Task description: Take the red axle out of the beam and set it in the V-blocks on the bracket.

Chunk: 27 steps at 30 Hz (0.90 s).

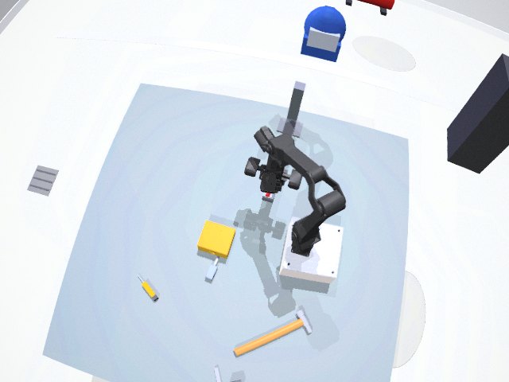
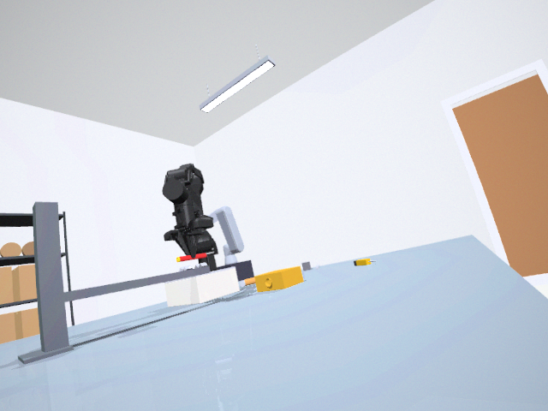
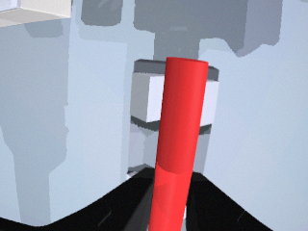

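Observation:
My gripper (image 2: 193, 255) (image 3: 171, 180) is shut on the red axle (image 1: 268, 194) (image 2: 199, 256) (image 3: 184, 111), off the table and roughly level. One axle end shows yellow in the exterior view. The grey bracket (image 1: 295, 103) (image 2: 50, 274) has an upright post and a long level arm. Pale V-blocks (image 2: 189, 268) (image 3: 146, 98) sit on that arm. The axle hangs above them with a small gap in the exterior view, running nearly along the arm. In the wrist view the axle hides the middle of the far block and most of the near one. The yellow beam (image 1: 216, 238) (image 2: 279, 279) lies on the table with an empty hole.
The white robot base (image 1: 316, 251) (image 2: 201, 287) stands beside the bracket arm. A hammer (image 1: 269, 337), a yellow-handled screwdriver (image 1: 149, 290) and a small pale blue-grey tool (image 1: 211, 272) near the beam lie on the blue tabletop (image 1: 123, 164).

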Available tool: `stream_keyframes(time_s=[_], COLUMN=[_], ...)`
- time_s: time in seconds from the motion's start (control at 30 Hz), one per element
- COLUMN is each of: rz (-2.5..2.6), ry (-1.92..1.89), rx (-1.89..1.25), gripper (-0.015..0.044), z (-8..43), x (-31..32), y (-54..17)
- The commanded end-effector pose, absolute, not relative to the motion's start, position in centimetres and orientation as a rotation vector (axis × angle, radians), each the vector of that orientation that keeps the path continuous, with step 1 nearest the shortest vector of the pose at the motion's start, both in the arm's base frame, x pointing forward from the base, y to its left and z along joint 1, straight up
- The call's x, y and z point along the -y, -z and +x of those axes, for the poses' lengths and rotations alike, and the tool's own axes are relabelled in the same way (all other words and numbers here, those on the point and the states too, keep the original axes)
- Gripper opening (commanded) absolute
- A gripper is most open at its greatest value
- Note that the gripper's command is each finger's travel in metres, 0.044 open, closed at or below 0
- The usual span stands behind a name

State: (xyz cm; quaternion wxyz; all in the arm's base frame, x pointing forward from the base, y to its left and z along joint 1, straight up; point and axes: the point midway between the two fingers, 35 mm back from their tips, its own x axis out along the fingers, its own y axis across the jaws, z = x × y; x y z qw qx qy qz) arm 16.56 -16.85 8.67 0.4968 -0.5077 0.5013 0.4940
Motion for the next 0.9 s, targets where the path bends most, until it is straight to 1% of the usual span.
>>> stream_keyframes(time_s=[0.0,0.53,0.87], rz=[-1.236,-1.238,-1.239], ry=[-1.202,-1.204,-1.193], rx=[-1.212,-1.211,-1.212], gripper=[0.0000,0.0000,0.0263], z=[16.4,16.4,16.5], x=[16.8,16.8,16.9], y=[-8.5,-6.8,-7.1])
